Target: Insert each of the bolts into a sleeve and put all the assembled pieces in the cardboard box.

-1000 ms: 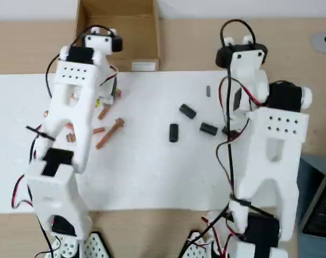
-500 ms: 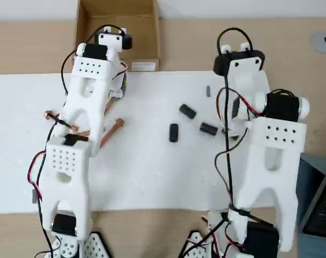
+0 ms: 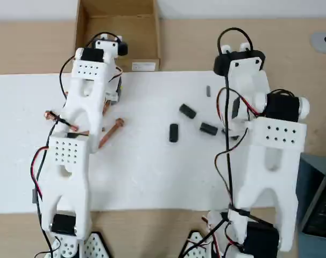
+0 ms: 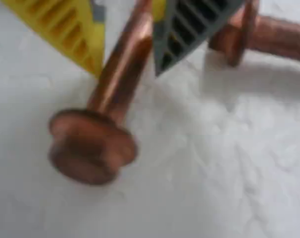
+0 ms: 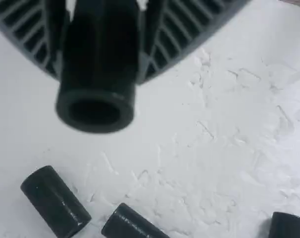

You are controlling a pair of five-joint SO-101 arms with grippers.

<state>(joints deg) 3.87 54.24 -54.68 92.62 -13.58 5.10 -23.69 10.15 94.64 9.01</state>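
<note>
**Change of state, near to far**

1. Left arm: over the last second its folded links have opened out and the wrist has travelled to the right. In the last half second it has drawn back slightly over the loose bolts (image 3: 110,133).
2. Left gripper (image 4: 127,69): narrow, clamped on the shank of one copper bolt (image 4: 110,106). The head hangs low over the white sheet (image 3: 152,177). Whether it touches the sheet cannot be told. A second bolt (image 4: 269,34) lies just beside it.
3. Right arm: it shifted a little early in the second and has since held position.
4. Right gripper (image 5: 103,72): closed around a black sleeve (image 5: 98,91), bore open toward the camera.
5. Three loose sleeves (image 3: 188,111) remain in place between the two arms.
6. Cardboard box (image 3: 130,32): at the far edge, no assembled piece visible inside.

**Meaning for the task**

Each gripper appears to carry one half of a pair. The first insertion is probably the step in hand. The task is judged to be at an early stage.
</note>
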